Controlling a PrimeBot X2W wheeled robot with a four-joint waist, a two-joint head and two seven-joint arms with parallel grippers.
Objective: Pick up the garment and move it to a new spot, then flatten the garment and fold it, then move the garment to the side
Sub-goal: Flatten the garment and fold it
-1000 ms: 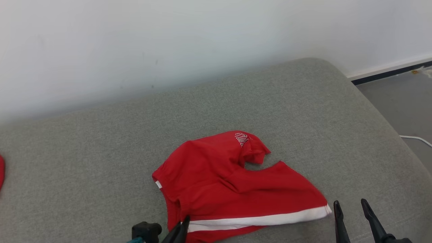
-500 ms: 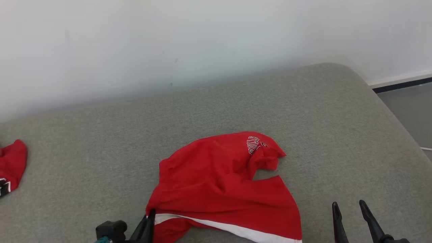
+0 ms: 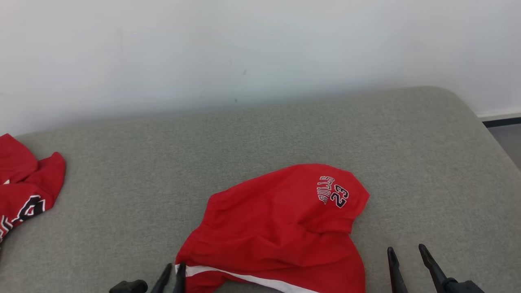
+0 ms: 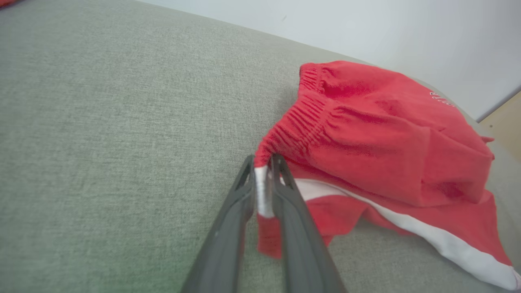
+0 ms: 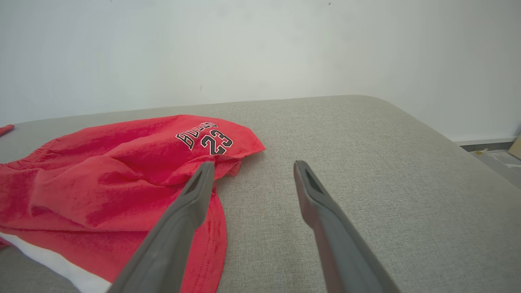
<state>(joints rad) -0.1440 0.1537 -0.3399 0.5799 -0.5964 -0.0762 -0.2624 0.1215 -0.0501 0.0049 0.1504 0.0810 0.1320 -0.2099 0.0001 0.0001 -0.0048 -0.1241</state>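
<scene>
There, left pincer (image 4: 263, 161) clamps the shorts (image 3: 285, 219) at the waistband, right pincer (image 3: 406, 248) wide, empty: drag low and slow

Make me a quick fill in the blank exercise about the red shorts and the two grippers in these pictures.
1. The left gripper pinches the red shorts at the end of their ____ stripe.
2. The number printed on the red shorts is ____.
3. The right gripper holds nothing, and its jaws are ____.
4. A second red garment lies at the ____ edge of the head view.

Missing words: white; 23; open; left.
</scene>
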